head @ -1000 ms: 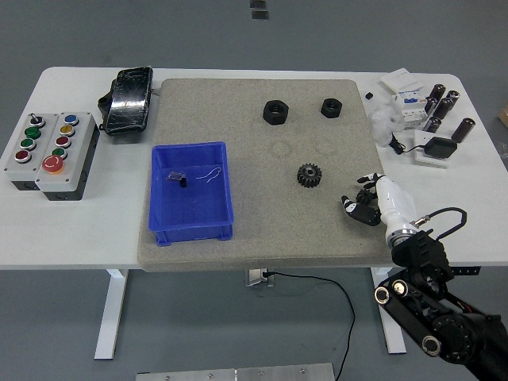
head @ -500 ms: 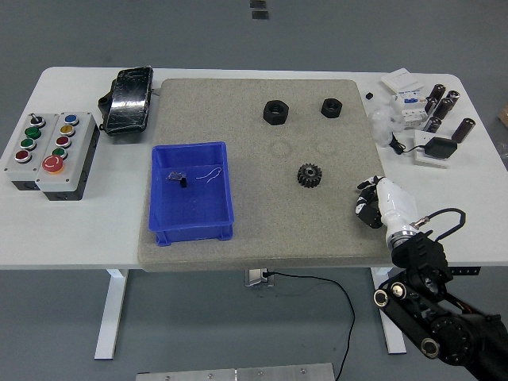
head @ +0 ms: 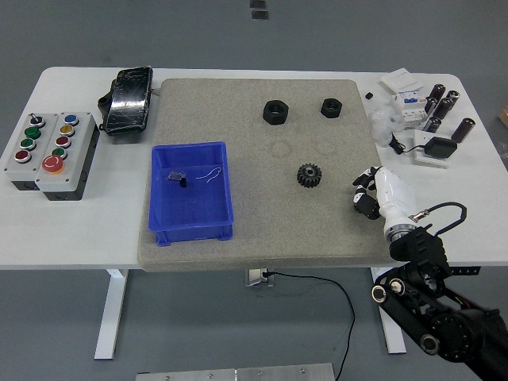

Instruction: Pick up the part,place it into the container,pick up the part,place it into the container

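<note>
head view: having drifted slightly up and in since a second ago, now hovering just right of the gear, right hand with fingers loosely curled, holding nothing. risking nudging the gear sideways on a shallow approach. leaving open mat between gear and blue container, far left.
</note>
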`<action>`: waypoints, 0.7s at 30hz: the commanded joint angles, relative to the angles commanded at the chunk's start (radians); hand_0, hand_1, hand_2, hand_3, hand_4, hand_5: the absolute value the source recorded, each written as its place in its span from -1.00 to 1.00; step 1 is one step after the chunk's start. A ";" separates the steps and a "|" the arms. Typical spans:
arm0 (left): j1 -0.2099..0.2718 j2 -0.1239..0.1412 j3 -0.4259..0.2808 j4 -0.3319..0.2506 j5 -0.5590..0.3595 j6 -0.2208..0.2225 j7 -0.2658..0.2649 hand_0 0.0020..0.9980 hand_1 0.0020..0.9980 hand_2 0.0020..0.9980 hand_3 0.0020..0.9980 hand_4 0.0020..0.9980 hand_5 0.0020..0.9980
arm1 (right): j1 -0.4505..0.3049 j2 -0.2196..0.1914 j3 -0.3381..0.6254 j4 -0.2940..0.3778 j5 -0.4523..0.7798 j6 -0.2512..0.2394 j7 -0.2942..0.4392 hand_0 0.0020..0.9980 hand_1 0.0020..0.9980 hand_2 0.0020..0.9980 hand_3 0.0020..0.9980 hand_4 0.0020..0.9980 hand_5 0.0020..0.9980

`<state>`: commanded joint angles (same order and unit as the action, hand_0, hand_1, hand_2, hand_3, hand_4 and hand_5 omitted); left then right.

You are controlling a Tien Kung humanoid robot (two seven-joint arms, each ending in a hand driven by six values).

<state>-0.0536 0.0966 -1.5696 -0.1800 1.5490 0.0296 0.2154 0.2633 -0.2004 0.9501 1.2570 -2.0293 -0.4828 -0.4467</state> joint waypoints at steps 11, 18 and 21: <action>0.001 -0.001 -0.002 0.000 0.003 0.000 0.002 0.33 0.26 0.15 0.23 0.38 -0.30 | 0.010 -0.013 0.025 0.075 -0.075 0.074 -0.096 -0.24 0.26 0.41 0.38 -0.20 -0.92; 0.001 0.000 -0.006 0.000 0.006 0.000 0.003 0.33 0.26 0.15 0.23 0.39 -0.28 | -0.018 -0.043 0.013 0.148 -0.148 0.205 -0.199 -0.33 0.30 0.67 0.72 0.55 -0.64; 0.001 0.000 -0.007 0.000 0.006 0.000 0.003 0.33 0.26 0.15 0.23 0.39 -0.27 | -0.030 -0.054 0.009 0.169 -0.159 0.226 -0.199 -0.36 0.25 0.62 0.69 0.59 -0.59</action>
<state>-0.0526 0.0967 -1.5761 -0.1800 1.5549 0.0297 0.2188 0.2332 -0.2547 0.9588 1.4264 -2.1887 -0.2568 -0.6454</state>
